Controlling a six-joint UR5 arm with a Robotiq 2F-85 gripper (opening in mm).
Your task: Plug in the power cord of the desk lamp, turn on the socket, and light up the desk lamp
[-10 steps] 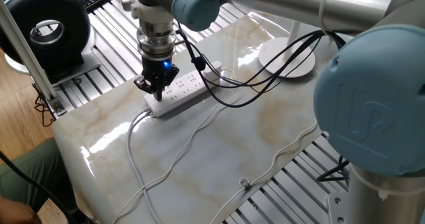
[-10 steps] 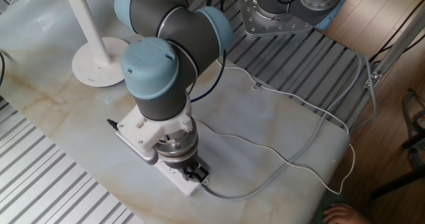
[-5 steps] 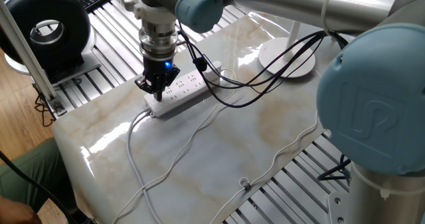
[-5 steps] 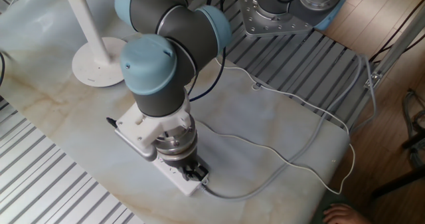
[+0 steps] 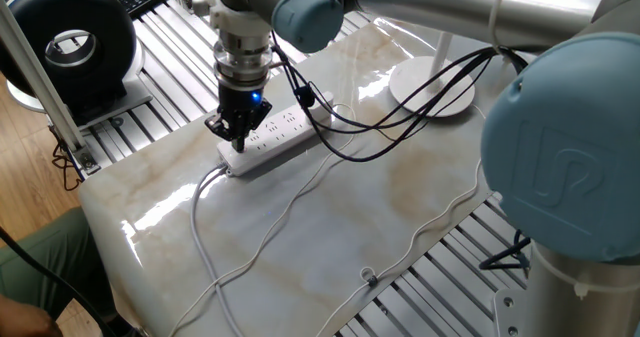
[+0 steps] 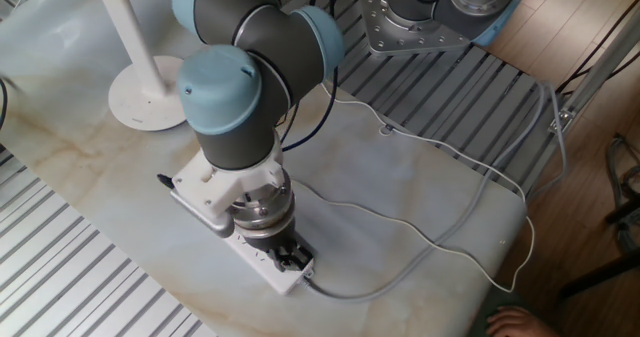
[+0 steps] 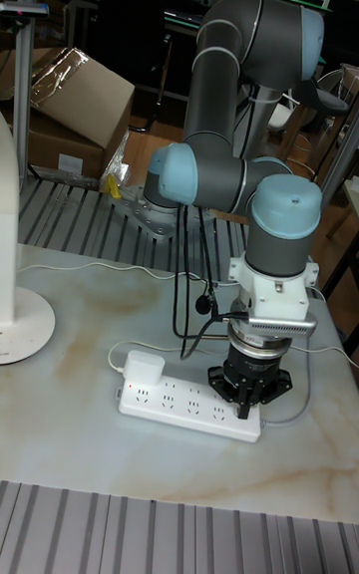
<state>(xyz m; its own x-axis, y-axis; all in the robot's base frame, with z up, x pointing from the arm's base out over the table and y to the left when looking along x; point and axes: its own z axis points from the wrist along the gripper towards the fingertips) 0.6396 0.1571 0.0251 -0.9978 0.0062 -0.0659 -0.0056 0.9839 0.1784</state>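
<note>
My closed claw (image 7: 245, 408) bears on the socket (image 7: 187, 402) end; an off-centre push could skid it, missing the button.

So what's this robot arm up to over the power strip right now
The arm has its claw pointing straight down at one end of the socket on the marble table, where the strip's thick cable comes out. A white plug already sits in the far end of the strip. The desk lamp stands off to the side, untouched. Whether the claw is touching the strip is hard to tell.
</note>
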